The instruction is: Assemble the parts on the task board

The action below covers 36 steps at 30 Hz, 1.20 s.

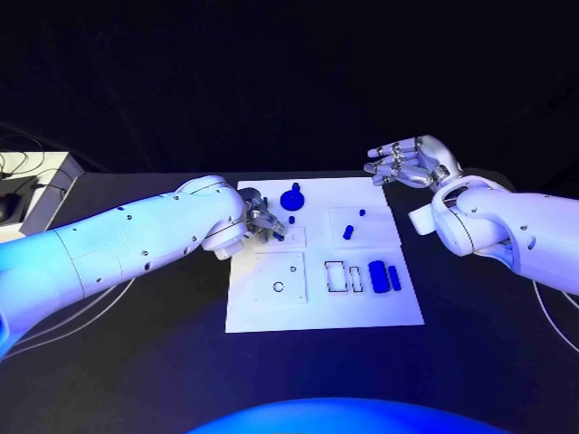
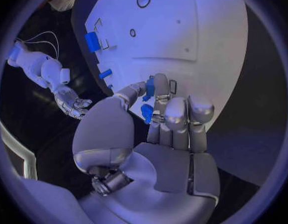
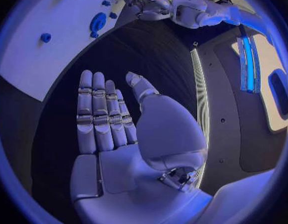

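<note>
Left hand (image 2: 157,134) fingers pinch a blue part (image 2: 148,100) over the task board (image 1: 368,303); right hand (image 3: 122,134) fingers straight, empty.

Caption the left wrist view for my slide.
Left robot hand pinches a small blue part above the white task board.

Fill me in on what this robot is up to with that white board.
The robot is partway through putting small blue parts together on the white task board. Its left hand is over the board's left side, pinching a small blue part between thumb and fingers. The right hand hovers off the board's far right corner, fingers straight, holding nothing. Other blue parts lie on the board: a round knob-like piece at the far edge and a blue cylinder by the rectangular slots near the right side.
</note>
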Each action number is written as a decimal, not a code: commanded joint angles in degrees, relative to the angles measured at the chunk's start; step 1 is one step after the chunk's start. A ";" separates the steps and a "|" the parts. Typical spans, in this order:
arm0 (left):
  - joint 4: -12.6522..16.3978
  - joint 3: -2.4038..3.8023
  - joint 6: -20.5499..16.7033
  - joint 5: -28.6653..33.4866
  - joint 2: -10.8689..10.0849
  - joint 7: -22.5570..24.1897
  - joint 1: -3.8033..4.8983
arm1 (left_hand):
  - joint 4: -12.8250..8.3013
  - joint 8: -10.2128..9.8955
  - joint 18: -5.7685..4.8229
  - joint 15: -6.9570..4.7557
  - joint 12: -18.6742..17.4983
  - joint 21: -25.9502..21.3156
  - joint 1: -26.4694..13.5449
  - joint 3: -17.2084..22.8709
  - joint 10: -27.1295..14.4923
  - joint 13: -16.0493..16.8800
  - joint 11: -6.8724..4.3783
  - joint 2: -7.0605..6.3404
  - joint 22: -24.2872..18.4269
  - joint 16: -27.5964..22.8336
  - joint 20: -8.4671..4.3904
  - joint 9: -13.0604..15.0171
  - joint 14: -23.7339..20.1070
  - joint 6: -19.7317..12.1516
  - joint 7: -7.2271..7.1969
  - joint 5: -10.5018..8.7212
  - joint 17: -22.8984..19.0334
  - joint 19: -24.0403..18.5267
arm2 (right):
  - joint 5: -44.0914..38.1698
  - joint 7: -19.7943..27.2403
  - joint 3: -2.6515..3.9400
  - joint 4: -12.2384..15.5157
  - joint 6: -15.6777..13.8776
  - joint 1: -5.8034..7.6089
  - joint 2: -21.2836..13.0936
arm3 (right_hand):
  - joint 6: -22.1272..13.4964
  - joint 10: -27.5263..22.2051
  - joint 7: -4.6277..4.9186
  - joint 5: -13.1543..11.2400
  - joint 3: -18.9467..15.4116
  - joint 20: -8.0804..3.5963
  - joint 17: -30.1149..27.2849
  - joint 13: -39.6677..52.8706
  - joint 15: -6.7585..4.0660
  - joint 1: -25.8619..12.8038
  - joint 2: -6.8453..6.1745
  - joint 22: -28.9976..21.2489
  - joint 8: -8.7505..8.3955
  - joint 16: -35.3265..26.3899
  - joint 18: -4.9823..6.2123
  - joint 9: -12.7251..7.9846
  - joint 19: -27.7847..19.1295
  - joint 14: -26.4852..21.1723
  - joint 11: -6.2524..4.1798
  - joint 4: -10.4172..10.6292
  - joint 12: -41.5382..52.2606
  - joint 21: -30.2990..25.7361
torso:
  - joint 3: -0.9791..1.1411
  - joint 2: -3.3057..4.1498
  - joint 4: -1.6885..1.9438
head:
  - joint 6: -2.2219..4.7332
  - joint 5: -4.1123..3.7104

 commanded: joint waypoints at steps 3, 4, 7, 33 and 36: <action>-0.28 -0.03 1.40 -1.02 0.12 -0.11 -0.20 | -2.86 1.39 -0.17 -0.22 0.37 -0.38 1.29 2.72 3.40 -0.13 -1.81 1.41 0.11 0.19 0.17 9.13 -0.11 4.16 -4.32 -0.21 -0.18 0.42 | 0.23 0.66 0.03 0.18 0.98 -0.02 -0.05 | -0.43 -0.38 0.00 0.39 0.00 0.03 -0.07 -0.08 -0.08 -0.66 0.06 -0.08 -0.19 -0.11 0.31 0.01 -0.47 -0.31 0.14 0.42 -0.15 0.31 | -0.02 0.00 0.01 | -0.12 0.02; -0.31 -0.03 1.43 -1.03 0.14 -0.11 -0.20 | -2.86 1.39 -0.17 -0.22 0.37 -0.38 1.28 2.72 3.40 -0.13 -1.81 1.42 0.11 0.19 0.17 9.13 -0.11 4.15 -4.31 -0.21 -0.18 0.42 | 0.27 0.66 0.03 0.19 1.03 -0.02 -0.06 | -0.43 -0.38 0.00 0.39 0.00 0.03 -0.07 -0.08 -0.08 -0.66 0.06 -0.08 -0.19 -0.11 0.31 0.01 -0.47 -0.31 0.14 0.42 -0.15 0.31 | 0.02 -0.05 0.02 | -0.16 0.02; -0.39 -0.03 1.49 -1.05 0.20 -0.10 -0.22 | -2.87 1.50 -0.16 -0.21 0.41 -0.44 1.28 2.73 3.35 -0.18 -1.79 1.44 0.13 0.15 0.19 9.18 -0.13 4.06 -4.30 -0.21 -0.26 0.39 | 0.36 0.66 0.03 0.23 1.11 -0.02 -0.09 | -0.43 -0.38 0.00 0.39 0.00 0.03 -0.07 -0.08 -0.08 -0.66 0.06 -0.08 -0.19 -0.11 0.31 0.01 -0.47 -0.31 0.14 0.42 -0.15 0.31 | 0.04 -0.07 0.03 | -0.16 -0.05; 0.31 -0.05 4.27 -2.21 0.16 -0.10 -0.24 | -2.06 2.53 -0.43 -0.23 1.05 -0.56 2.58 0.18 3.61 -1.02 -1.87 0.96 0.98 0.80 0.17 8.81 -0.10 4.59 -4.65 0.32 0.08 0.63 | 0.49 0.63 0.03 0.32 1.38 -0.02 -0.18 | -0.41 -0.40 -0.02 0.55 -0.05 0.06 -0.06 -0.08 -0.06 -0.75 0.10 -0.10 -0.19 -0.10 0.30 0.01 -0.49 -0.32 0.14 0.72 -0.15 0.24 | 0.03 -0.04 0.07 | -0.48 -0.04; 0.18 -0.04 4.01 -2.23 0.29 -0.08 -0.24 | -2.00 2.71 -0.45 -0.23 1.11 -0.56 2.56 -0.06 3.68 -1.07 -1.92 1.15 1.03 0.89 0.16 8.86 -0.07 4.79 -4.72 0.26 0.19 0.67 | 0.50 0.63 0.03 0.29 1.39 -0.02 -0.14 | -0.41 -0.40 -0.02 0.55 -0.05 0.06 -0.06 -0.08 -0.06 -0.75 0.10 -0.10 -0.19 -0.10 0.30 0.01 -0.49 -0.32 0.14 0.72 -0.15 0.24 | 0.03 -0.05 0.06 | -0.50 -0.03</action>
